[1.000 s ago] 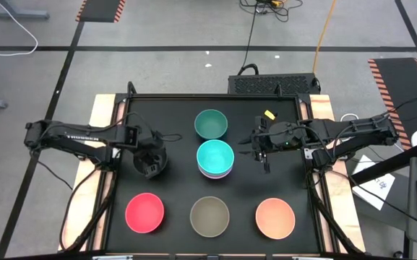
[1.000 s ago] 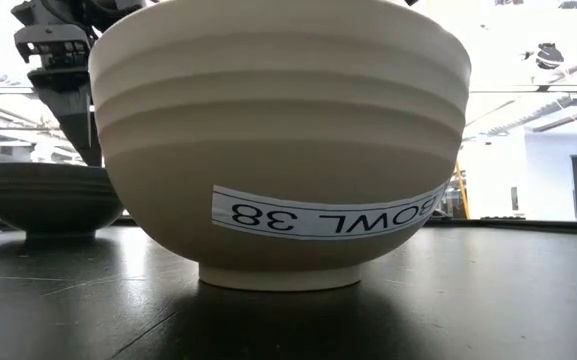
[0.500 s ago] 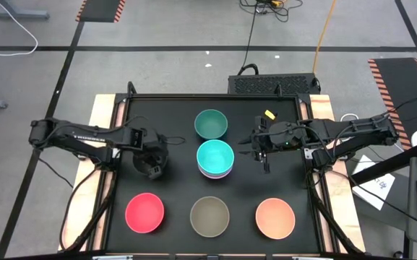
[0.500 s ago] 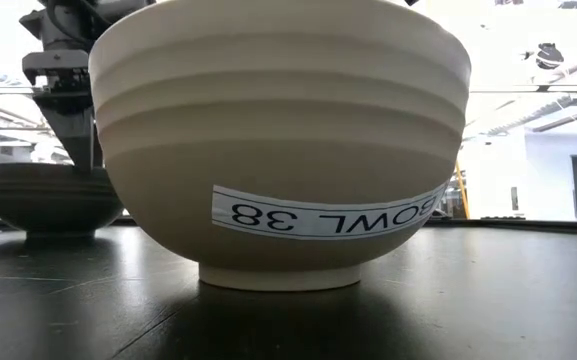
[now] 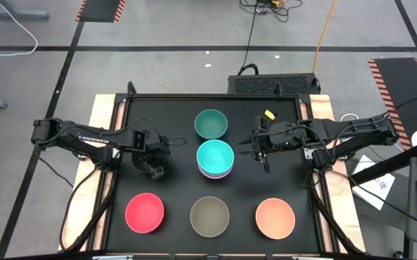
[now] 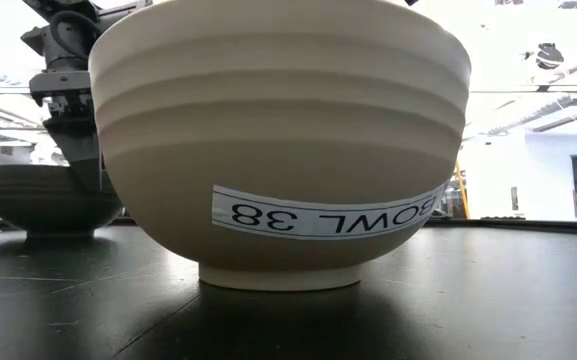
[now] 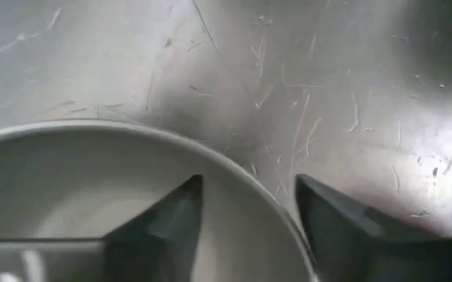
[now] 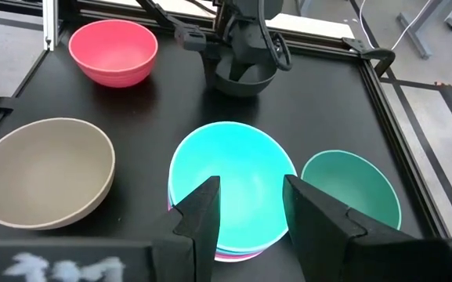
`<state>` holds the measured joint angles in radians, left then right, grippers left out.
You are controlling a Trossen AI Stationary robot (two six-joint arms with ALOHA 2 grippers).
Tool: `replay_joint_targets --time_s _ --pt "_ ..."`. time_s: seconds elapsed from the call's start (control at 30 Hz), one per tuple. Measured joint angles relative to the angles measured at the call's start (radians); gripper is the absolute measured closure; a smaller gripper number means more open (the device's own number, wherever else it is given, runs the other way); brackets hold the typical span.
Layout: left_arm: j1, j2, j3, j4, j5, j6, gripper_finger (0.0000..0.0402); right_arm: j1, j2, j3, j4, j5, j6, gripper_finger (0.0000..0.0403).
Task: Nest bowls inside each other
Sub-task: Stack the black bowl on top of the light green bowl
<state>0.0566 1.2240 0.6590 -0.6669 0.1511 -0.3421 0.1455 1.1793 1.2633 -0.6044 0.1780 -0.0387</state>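
The left gripper (image 5: pixel 155 165) straddles the black bowl's (image 8: pixel 244 80) rim, one finger (image 7: pixel 167 223) inside and one outside, not clearly clamped. The right gripper (image 5: pixel 265 160) hangs beside the light blue bowl (image 5: pixel 215 157), topmost of a stack, fingers (image 8: pixel 320 207) spread and empty. The teal bowl (image 5: pixel 211 123) sits just beyond.

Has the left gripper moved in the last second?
Yes. In the high view the left gripper has shifted slightly right, toward the stacked light blue bowl, over the black bowl.

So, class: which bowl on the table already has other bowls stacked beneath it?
The bright turquoise bowl at the table's centre: a lilac rim shows under it. The rest sit singly.
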Motion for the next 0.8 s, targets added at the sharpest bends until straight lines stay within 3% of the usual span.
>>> replay_joint_targets --time_s 0.23,0.8 --pt "0.0 -0.004 0.005 0.0 -0.022 0.011 0.038 0.0 0.0 0.0 0.002 0.0 0.0 0.0273" --pt "-0.003 -0.088 0.091 -0.062 -0.096 0.083 0.0396 0.0 0.0 0.0 0.002 0.0 0.001 0.0273"
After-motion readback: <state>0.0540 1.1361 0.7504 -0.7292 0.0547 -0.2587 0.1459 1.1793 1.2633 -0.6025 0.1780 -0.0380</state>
